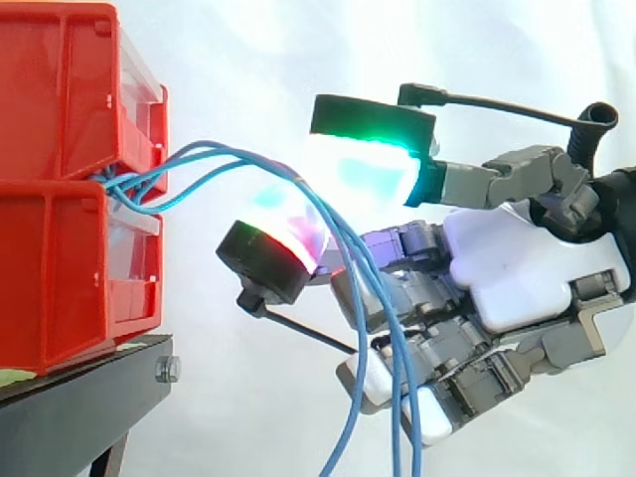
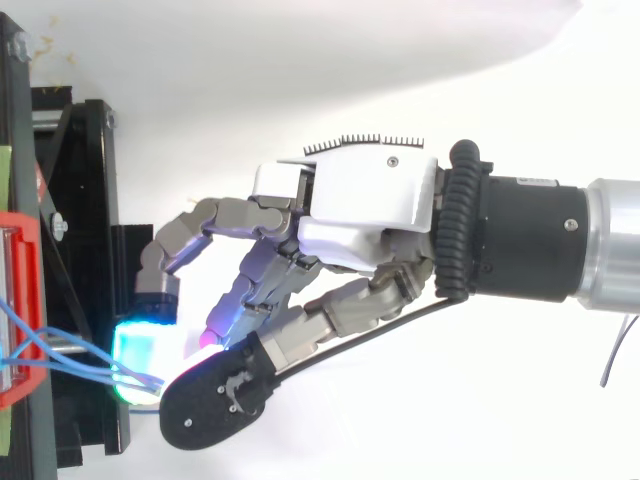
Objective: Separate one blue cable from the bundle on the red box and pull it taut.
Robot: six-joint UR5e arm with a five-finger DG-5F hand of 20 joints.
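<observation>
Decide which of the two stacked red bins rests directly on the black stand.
The lower red bin: its base sits on the black stand, while the upper red bin is stacked on it, clear of the stand.

Setting: a robotics laboratory test cell.

Indicators:
- A plain white curtain closes off the background behind the work.
- Stacked red bins of plastic stand on a black stand of metal sections, fastened with an exposed bolt.
- An industrial robot arm, black and silver at the wrist, carries a grey and white mechanical hand.
- Thin blue cables run out from between the bins.
</observation>
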